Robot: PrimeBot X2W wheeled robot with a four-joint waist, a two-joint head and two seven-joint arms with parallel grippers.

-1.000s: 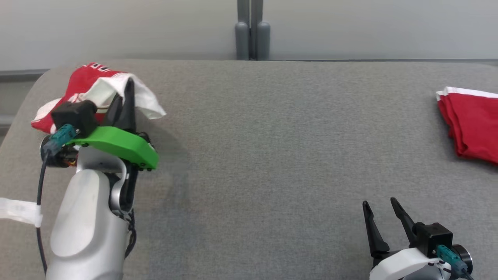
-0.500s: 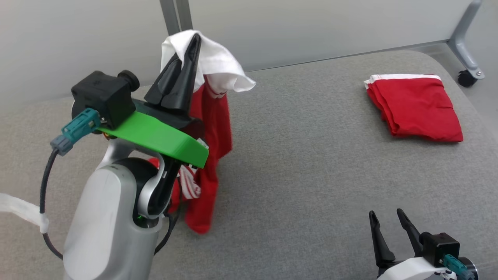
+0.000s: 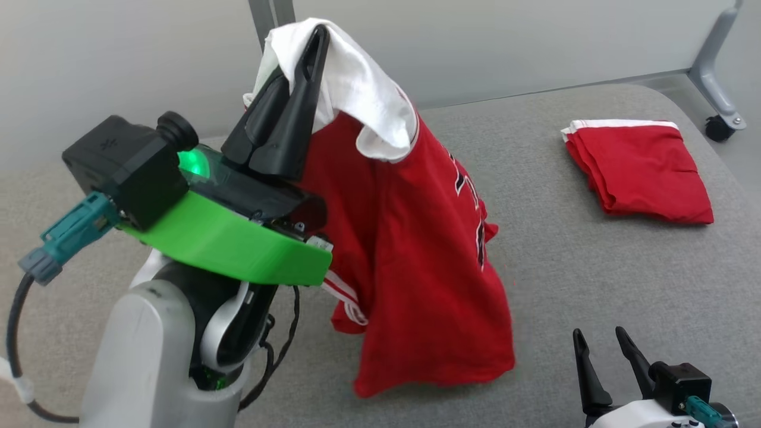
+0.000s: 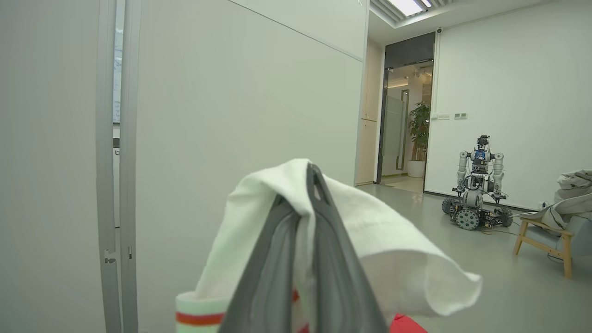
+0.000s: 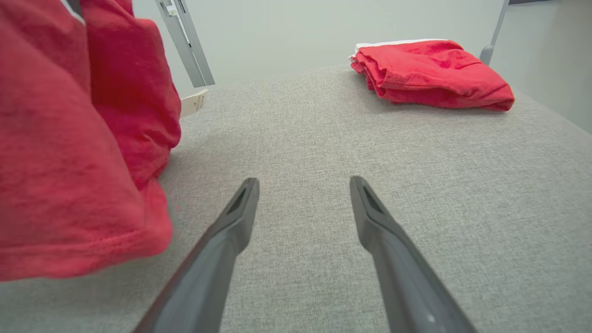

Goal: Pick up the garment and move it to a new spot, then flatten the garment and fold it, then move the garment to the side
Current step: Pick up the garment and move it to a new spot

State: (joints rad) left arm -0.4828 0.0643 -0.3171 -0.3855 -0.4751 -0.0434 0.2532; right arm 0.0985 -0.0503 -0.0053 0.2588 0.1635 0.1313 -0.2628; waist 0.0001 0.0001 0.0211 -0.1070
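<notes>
The left gripper (image 3: 320, 32) pinches one red and white shirt (image 3: 416, 255), which hangs over the gray table (image 3: 582, 267). The right gripper (image 3: 600, 339) is spread wide, low and near. One other red cloth (image 3: 639, 172) lies folded, well apart.

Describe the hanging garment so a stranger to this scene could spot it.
Above the grey cushioned surface, find the raised left claw. A red jersey hangs from it, white cloth pinched on top. Unlike the folded red garment lying farther right, it dangles unfolded.

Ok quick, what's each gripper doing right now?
Left gripper: closed, holding the red and white garment.
Right gripper: open, holding nothing.
</notes>
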